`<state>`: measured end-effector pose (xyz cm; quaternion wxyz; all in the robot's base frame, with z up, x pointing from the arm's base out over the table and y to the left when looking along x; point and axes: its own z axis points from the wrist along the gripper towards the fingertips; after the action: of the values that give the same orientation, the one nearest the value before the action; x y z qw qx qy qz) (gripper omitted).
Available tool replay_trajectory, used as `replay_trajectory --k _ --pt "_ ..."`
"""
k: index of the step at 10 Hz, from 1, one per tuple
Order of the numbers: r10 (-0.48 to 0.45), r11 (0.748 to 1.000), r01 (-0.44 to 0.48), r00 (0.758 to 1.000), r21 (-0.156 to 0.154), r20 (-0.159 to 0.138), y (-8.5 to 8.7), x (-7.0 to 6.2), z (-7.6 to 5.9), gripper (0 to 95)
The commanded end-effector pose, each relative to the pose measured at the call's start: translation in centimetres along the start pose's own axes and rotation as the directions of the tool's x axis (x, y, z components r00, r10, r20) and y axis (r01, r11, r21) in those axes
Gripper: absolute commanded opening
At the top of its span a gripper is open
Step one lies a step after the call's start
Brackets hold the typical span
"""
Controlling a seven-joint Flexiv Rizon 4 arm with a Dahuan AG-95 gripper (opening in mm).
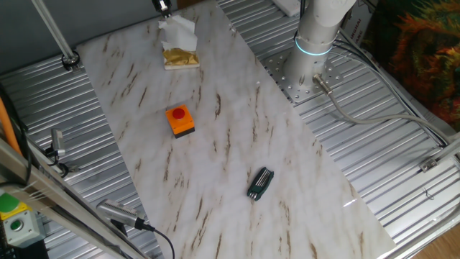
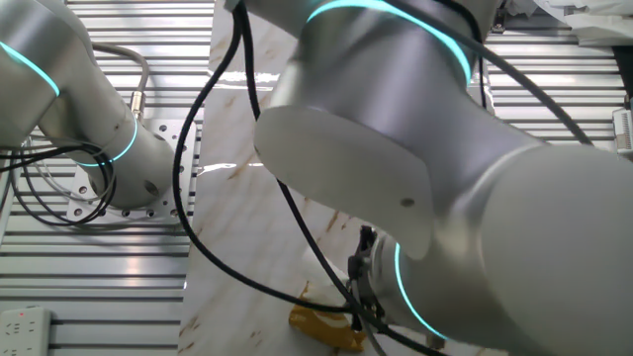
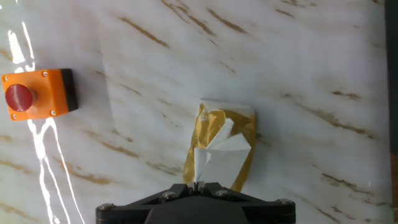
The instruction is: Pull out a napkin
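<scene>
In the hand view my gripper [image 3: 198, 185] is shut on the tip of the white napkin [image 3: 210, 155], which stretches in a cone from the tan-gold flat block [image 3: 225, 134] up to the fingers. In one fixed view the napkin [image 1: 177, 32] stands raised above the block [image 1: 180, 58] at the far end of the marble table, with the gripper [image 1: 164, 8] just at the top edge. The other fixed view is mostly filled by the arm; only a bit of the tan-gold block [image 2: 321, 326] shows.
An orange box with a red button [image 1: 180, 119] sits mid-table; it also shows in the hand view [image 3: 37, 94]. A dark folded tool [image 1: 260, 183] lies nearer the front. The robot base [image 1: 313, 43] stands at the right on ribbed metal.
</scene>
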<state>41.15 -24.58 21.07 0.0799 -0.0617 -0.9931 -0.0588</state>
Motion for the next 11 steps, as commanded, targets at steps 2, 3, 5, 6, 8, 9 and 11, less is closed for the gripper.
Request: replay_trajectory --k 2,3,5,6,8,9,11 --pt "0.012 1.000 -0.012 1.000 0.003 0.009 0.9 -0.3 1.0 0.0" --pt "0.013 1.000 -0.013 1.000 0.002 0.010 1.0 -0.4 1.2 0.0" --pt "0.015 1.000 -0.015 1.000 0.001 0.012 1.5 -0.5 1.8 0.0" --pt "0.012 1.000 -0.012 1.000 0.002 0.012 1.7 -0.4 1.8 0.0" --pt "0.004 1.000 -0.004 1.000 -0.002 0.013 1.8 -0.6 2.1 0.0" --pt "-0.021 1.000 0.021 1.000 0.003 0.019 1.6 -0.8 2.3 0.0" --pt "-0.064 0.998 0.063 0.997 0.018 0.034 0.9 -1.6 3.0 0.0"
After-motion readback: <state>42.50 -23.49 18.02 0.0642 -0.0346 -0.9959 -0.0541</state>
